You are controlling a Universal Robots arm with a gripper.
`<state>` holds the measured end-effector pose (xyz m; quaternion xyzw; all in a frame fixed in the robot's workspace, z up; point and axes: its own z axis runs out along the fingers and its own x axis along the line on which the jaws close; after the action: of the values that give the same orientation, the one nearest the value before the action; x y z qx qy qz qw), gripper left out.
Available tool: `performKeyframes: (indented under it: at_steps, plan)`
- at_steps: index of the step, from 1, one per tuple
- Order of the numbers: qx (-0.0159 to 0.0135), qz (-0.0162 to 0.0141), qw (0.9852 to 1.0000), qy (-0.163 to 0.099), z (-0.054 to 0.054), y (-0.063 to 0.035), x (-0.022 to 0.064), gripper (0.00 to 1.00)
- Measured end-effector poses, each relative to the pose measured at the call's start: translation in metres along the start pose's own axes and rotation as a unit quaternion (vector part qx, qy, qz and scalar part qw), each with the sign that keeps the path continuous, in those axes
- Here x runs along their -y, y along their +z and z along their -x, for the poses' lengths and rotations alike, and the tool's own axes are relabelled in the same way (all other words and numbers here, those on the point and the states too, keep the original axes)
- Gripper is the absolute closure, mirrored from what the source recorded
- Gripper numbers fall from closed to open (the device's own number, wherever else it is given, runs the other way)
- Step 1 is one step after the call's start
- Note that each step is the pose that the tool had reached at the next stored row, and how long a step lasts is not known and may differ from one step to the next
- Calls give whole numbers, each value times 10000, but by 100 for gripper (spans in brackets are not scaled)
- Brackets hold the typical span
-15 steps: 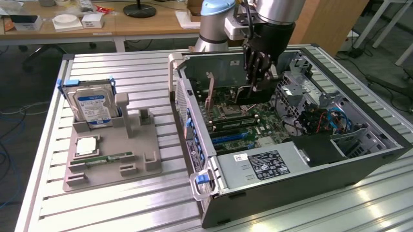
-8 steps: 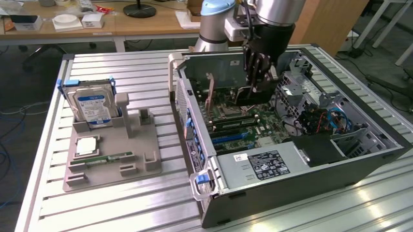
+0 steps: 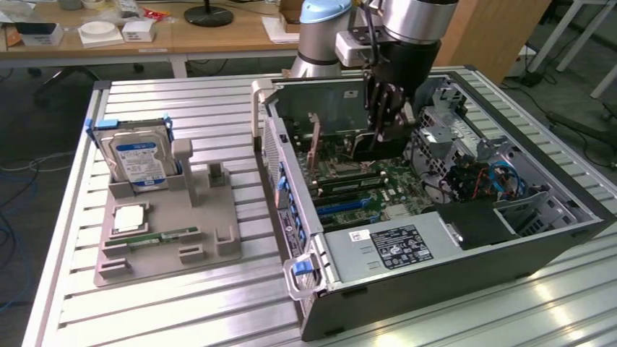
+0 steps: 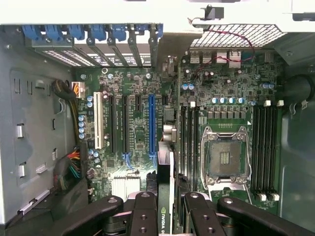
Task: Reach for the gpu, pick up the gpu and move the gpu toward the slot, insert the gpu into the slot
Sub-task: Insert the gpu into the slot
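Inside the computer case, our gripper [image 3: 383, 136] pinches the gpu [image 4: 164, 206] as we carry it. We think its edge must line up over the blue slot [image 4: 151, 123].

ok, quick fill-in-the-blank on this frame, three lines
1. The end effector is shut on the black ____.
2. That item hangs over the green ____ inside the open computer case.
3. At the exterior view's left, the blue-labelled hard drive stands ____ in the grey holder.

Missing words: graphics card; motherboard; upright.
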<state>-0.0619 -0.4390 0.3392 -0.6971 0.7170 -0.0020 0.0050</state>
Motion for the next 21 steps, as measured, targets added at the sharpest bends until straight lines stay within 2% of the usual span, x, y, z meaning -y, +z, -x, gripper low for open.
performKeyframes:
  at_steps: [21]
  plan:
    - [-1, 0, 10000, 0, -4, 122, -1, 74]
